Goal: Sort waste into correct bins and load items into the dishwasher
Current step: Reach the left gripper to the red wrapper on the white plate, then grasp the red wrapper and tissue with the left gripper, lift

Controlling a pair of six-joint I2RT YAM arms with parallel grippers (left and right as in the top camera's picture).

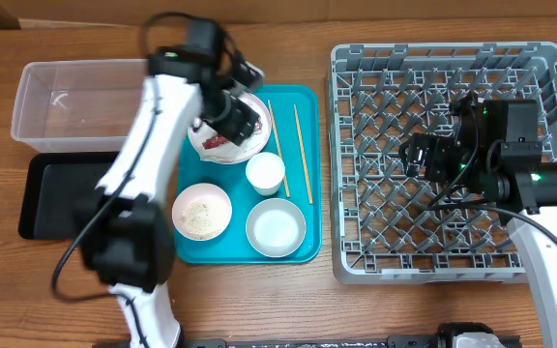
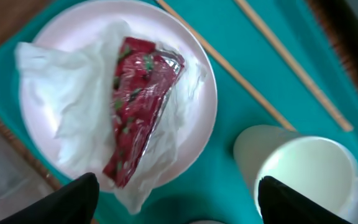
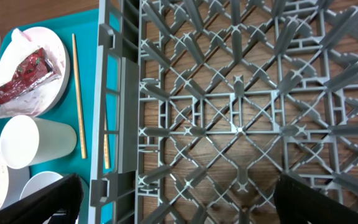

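Note:
A red shiny scrap (image 2: pixel 138 106) lies on a crumpled white napkin (image 2: pixel 67 106) on the small plate (image 2: pixel 98 28), on the teal tray (image 1: pixel 303 106). My left gripper (image 2: pixel 176 202) is open and hovers well above the plate's middle. Beside it stand the small cup (image 1: pixel 265 173), a pink dish with whitish crumbs (image 1: pixel 202 212), a bowl (image 1: pixel 276 228) and two chopsticks (image 1: pixel 301 153). My right gripper (image 1: pixel 422 155) is open and empty above the grey dish rack (image 1: pixel 356 261). The clear tub (image 1: pixel 66 101) and black tray (image 1: pixel 51 198) sit at the left.
The right wrist view looks down on the rack's peg grid (image 3: pixel 241 118), with the teal tray (image 3: pixel 92 162), the plate with the scrap (image 3: pixel 27 74), the cup (image 3: pixel 33 142) and chopsticks (image 3: pixel 78 93) to its left. Bare wooden table (image 1: pixel 259 309) runs along the front.

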